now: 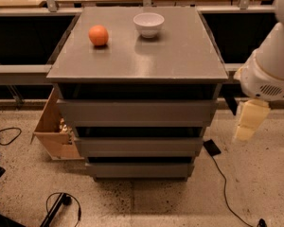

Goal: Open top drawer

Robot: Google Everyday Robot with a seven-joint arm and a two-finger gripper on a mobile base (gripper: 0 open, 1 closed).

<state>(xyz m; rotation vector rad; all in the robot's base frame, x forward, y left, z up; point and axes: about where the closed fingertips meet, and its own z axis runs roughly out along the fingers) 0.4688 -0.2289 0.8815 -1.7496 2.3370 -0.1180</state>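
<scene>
The grey cabinet [180,56] stands in the middle of the camera view with three flat, handle-less drawer fronts. The top drawer [137,111] is the widest front, just under the cabinet top, with a dark gap above it. None of its interior shows. My gripper [248,122], cream-coloured under the white arm [267,70], hangs to the right of the cabinet. It is level with the top drawer's right end, a short way from it and not touching it.
An orange ball [98,35] and a white bowl [148,23] sit on the cabinet top. A light wooden box [54,126] stands against the cabinet's left side. Cables [61,205] and a small black object [211,147] lie on the speckled floor. Dark shelving runs behind.
</scene>
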